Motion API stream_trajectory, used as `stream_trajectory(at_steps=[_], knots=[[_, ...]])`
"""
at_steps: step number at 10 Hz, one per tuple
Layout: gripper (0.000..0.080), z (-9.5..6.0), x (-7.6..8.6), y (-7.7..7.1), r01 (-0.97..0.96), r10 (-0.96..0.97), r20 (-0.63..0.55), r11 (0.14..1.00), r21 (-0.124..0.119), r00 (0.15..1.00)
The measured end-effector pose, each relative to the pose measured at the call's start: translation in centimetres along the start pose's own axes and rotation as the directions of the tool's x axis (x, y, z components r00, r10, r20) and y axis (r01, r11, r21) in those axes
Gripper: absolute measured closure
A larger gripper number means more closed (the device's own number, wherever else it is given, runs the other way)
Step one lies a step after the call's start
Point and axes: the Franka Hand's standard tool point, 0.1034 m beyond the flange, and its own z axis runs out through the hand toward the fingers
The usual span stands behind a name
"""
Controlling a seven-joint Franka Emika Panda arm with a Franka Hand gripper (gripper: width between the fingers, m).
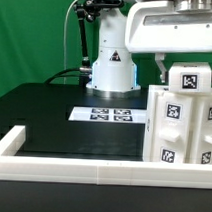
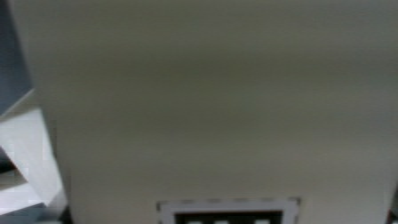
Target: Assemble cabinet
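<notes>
The white cabinet body [image 1: 178, 127] stands at the exterior view's right, just behind the table's front rim, and shows several black-and-white tags. A smaller white block [image 1: 188, 80] with one tag sits at its top. My gripper [image 1: 186, 65] hangs straight above it, one dark finger [image 1: 159, 68] showing on each side of the block. Whether the fingers press on the block is not visible. The wrist view is filled by the blurred top of the smaller white block with a tag [image 2: 222, 213] at its edge. No fingers show there.
The marker board [image 1: 109, 115] lies flat on the black table in front of the robot's base [image 1: 112, 69]. A white raised rim [image 1: 61, 172] runs along the table's front and the exterior view's left side.
</notes>
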Motion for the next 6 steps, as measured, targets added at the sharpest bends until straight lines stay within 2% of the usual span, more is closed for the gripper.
stream_trajectory(at_steps=[6], knots=[[0.0236, -0.04, 0.13, 0.18, -0.341, 0.341, 0.007, 0.940, 0.009, 0.940]])
